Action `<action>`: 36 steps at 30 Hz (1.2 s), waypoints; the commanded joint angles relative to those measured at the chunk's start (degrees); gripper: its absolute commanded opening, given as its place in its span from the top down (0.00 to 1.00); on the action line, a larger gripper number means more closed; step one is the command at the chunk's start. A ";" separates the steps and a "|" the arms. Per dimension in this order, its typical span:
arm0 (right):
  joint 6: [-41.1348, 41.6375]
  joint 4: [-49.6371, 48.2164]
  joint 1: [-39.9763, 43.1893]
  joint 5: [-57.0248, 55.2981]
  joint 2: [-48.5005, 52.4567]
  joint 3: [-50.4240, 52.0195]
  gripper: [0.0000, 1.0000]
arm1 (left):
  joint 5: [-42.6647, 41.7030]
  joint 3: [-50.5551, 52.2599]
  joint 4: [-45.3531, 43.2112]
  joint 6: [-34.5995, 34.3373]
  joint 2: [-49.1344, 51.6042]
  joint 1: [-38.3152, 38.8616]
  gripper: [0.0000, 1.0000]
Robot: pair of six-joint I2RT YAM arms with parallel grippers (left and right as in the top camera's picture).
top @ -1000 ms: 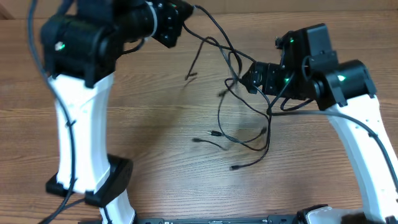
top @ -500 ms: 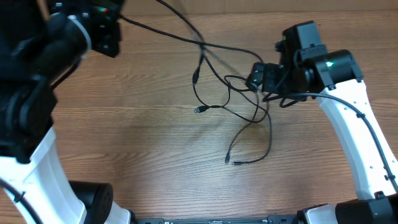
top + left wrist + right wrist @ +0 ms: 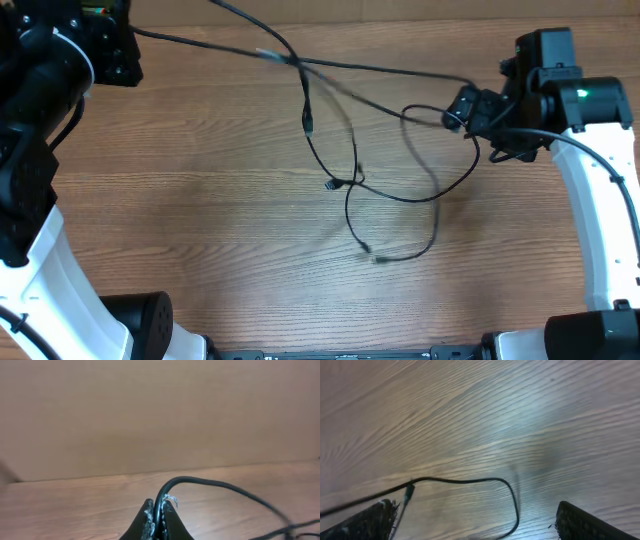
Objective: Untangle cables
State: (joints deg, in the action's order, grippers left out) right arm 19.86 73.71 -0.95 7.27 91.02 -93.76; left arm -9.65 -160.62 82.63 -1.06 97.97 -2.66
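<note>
The cables [image 3: 352, 180] are thin black wires spread over the middle of the wooden table, with loops and small plug ends [image 3: 308, 124] hanging loose. One strand [image 3: 380, 70] runs taut from my left gripper [image 3: 132, 34] at the far left to my right gripper [image 3: 463, 108] at the right. In the left wrist view my left gripper [image 3: 160, 511] is shut on a black cable [image 3: 210, 482] that arcs off to the right. In the right wrist view my right gripper [image 3: 480, 522] stands wide open, and a cable loop [image 3: 512, 502] passes between its fingers above the table.
The white arm bases stand at the front left [image 3: 60, 290] and front right [image 3: 600, 250]. A thicker black cord [image 3: 585, 165] runs along the right arm. The table's back edge [image 3: 400, 20] meets a beige wall.
My left gripper has pulled far to the left with its cable. My right gripper has moved right. The tangle has been drawn out into longer strands and wider loops.
</note>
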 commanded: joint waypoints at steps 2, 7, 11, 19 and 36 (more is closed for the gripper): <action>-1.66 -0.81 4.42 0.31 0.07 -0.39 0.00 | 8.00 -1.11 -0.37 -0.96 -1.22 -2.19 0.96; -3.65 -1.01 5.90 1.38 0.07 -0.39 0.00 | 15.21 -1.11 0.04 -2.82 -0.98 -5.14 0.96; -4.44 -1.68 6.19 3.74 0.07 -0.39 0.00 | 9.57 -1.05 0.68 -2.89 -0.87 -7.08 0.96; -15.26 -3.56 6.10 23.58 0.07 -0.39 0.00 | -12.98 1.44 -0.57 2.86 -0.44 -6.95 0.96; -20.35 -8.98 -2.69 46.86 0.07 -0.39 0.00 | -45.77 1.53 -0.11 2.80 5.31 -5.11 0.96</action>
State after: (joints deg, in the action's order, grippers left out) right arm 0.40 65.89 -1.15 50.65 91.02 -93.76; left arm -49.89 -159.20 81.84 0.60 101.30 -9.04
